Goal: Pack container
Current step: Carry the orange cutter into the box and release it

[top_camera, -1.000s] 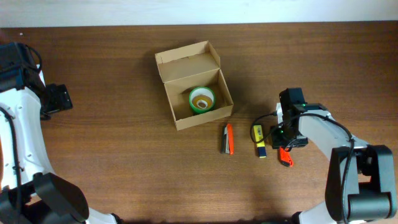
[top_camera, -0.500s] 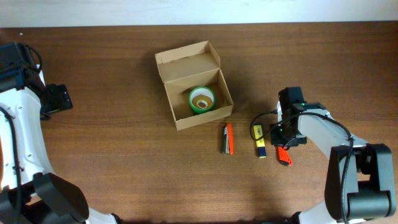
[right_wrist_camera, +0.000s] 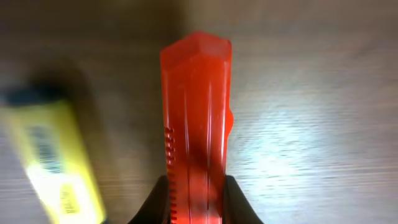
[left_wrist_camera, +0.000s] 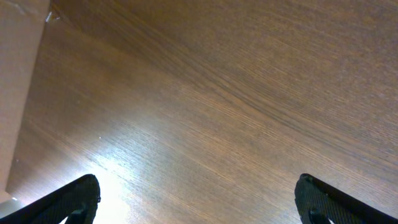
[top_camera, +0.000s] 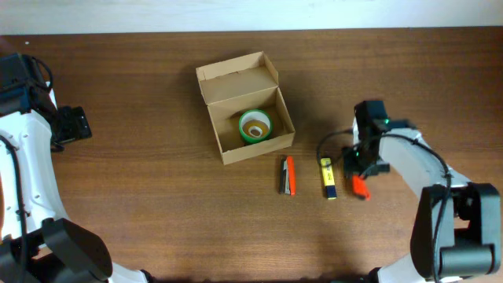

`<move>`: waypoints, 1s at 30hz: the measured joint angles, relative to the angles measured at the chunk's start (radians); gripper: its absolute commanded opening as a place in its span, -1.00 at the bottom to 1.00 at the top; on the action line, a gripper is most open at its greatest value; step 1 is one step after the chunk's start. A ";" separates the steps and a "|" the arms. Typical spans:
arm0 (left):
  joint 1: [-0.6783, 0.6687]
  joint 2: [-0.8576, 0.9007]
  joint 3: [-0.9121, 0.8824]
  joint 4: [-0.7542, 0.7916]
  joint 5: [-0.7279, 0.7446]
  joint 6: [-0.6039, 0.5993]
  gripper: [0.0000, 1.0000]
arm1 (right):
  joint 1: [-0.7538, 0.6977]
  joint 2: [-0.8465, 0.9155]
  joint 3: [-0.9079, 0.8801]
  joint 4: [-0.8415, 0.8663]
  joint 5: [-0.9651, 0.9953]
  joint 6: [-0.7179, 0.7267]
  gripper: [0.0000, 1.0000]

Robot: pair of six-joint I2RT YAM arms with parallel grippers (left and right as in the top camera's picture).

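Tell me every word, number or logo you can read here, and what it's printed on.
Nothing here can be read as text.
On the yellow marker: a label with dark barcode-like print, too blurred to read.
On the orange marker: no print visible.
On the cardboard box: plain, no print visible.

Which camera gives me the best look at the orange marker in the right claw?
Right wrist: the orange marker fills the frame, pinched at its base by the right claw. Overhead shows only a small orange end poking out below that claw. Left wrist shows just the wooden table, no marker.
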 measured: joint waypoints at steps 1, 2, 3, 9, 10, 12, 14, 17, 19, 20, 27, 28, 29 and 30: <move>0.000 0.000 0.000 0.000 0.000 0.000 1.00 | 0.000 -0.006 0.039 -0.018 0.000 -0.005 -0.92; 0.000 0.000 0.000 0.000 0.000 0.000 1.00 | 0.000 -0.013 0.081 -0.041 0.000 -0.010 -0.92; 0.000 0.000 0.000 0.000 0.000 0.000 1.00 | 0.000 -0.019 0.119 -0.059 0.000 -0.020 -0.93; 0.000 0.000 0.000 0.000 0.000 0.000 0.99 | 0.000 -0.036 0.402 -0.175 0.000 -0.112 -0.93; 0.000 0.000 0.000 0.000 0.000 0.000 1.00 | 0.002 -0.036 0.447 -0.185 0.000 -0.138 -0.93; 0.000 0.000 0.000 0.000 0.000 0.000 1.00 | 0.005 -0.036 0.533 -0.193 0.001 -0.192 -0.93; 0.000 0.000 0.000 0.000 0.000 0.000 0.99 | 0.016 -0.036 0.618 -0.198 0.001 -0.262 -0.93; 0.000 0.000 0.000 0.000 0.000 0.000 1.00 | 0.050 -0.037 0.731 -0.219 0.002 -0.375 -0.93; 0.000 0.000 0.000 0.000 0.000 0.000 1.00 | 0.085 -0.037 0.782 -0.247 0.001 -0.456 -0.93; 0.000 0.000 0.000 0.000 0.000 0.000 1.00 | 0.105 -0.037 0.799 -0.264 0.002 -0.494 -0.93; 0.000 0.000 0.000 0.000 0.000 0.000 0.99 | 0.272 0.017 0.819 -0.332 0.008 -0.698 -0.93; 0.000 0.000 0.000 0.000 0.000 0.000 1.00 | 0.295 0.039 0.819 -0.335 0.015 -0.719 -0.93; 0.000 0.000 0.000 0.000 0.000 0.000 1.00 | 0.322 0.064 0.819 -0.340 0.025 -0.744 -0.93; 0.000 0.000 0.000 0.000 0.000 0.000 1.00 | 0.345 0.088 0.819 -0.344 0.029 -0.767 -0.93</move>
